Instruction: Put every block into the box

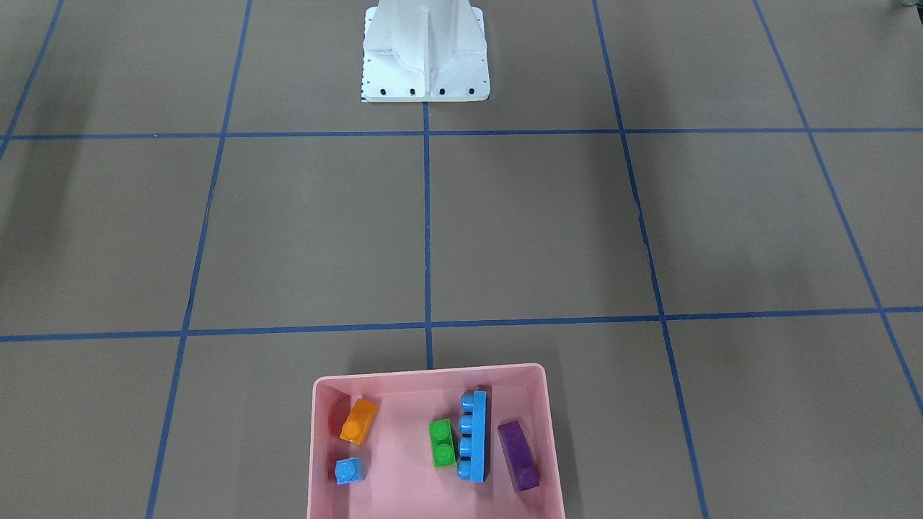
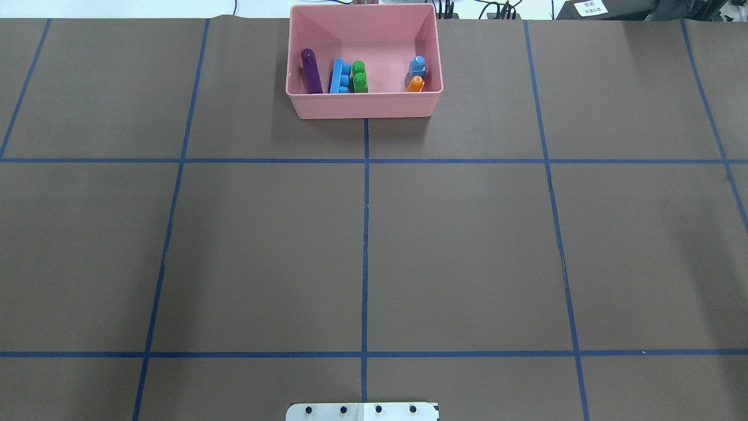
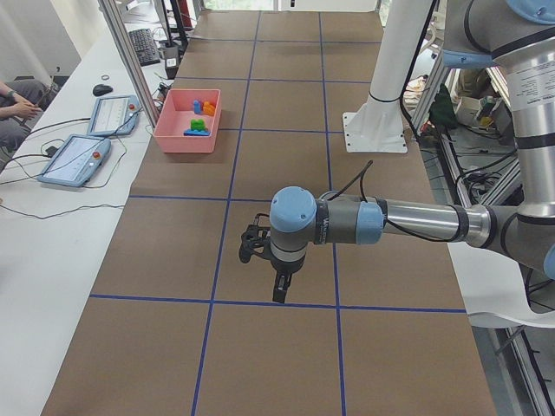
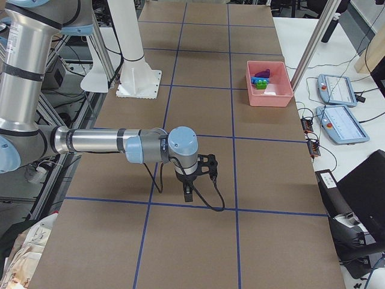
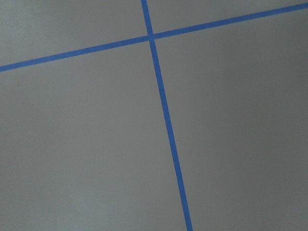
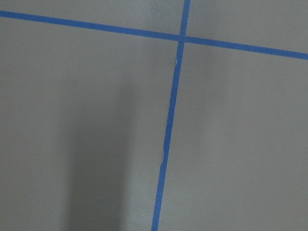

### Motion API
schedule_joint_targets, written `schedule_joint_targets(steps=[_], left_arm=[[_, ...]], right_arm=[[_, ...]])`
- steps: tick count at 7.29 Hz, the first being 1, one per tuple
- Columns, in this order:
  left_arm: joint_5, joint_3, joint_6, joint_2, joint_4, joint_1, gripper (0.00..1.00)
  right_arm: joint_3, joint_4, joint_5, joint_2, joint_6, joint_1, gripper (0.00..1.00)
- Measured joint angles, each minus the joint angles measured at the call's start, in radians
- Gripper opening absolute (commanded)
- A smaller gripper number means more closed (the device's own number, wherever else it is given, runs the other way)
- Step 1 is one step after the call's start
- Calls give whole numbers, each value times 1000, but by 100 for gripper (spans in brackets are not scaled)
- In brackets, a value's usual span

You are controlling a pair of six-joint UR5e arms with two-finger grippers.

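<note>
Brown desk (image 2: 467, 245) carries the box (image 2: 362, 105), all blocks (image 1: 442, 442) inside, well apart from left gripper (image 3: 277, 293) and right gripper (image 4: 187, 194), whose open-or-closed state cannot be told; residual hazard, as judged: a stray arm sweep striking the box and spilling them.

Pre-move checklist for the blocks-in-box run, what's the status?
1. All five blocks in the box: ok. The orange block, small blue block, green block, long blue block and purple block lie inside.
2. Box upright on the table: ok.
3. Left gripper well away from the box: ok, it hangs over bare table.
4. Right gripper well away from the box: ok.
5. Grippers open or shut, and empty: open or shut, cannot tell, since they show only in the side views; both empty.
</note>
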Motion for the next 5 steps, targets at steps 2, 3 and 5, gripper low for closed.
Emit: schedule_joint_targets(steps=[2, 3, 5], left_arm=[[-4, -4, 0, 0, 1, 0, 100], [-4, -4, 0, -1, 1, 0, 100], [-4, -3, 0, -1, 2, 0, 100]], right_arm=[[0, 3, 0, 10, 2, -4, 100], [0, 3, 0, 13, 2, -4, 100], [0, 10, 0, 15, 3, -7, 100]])
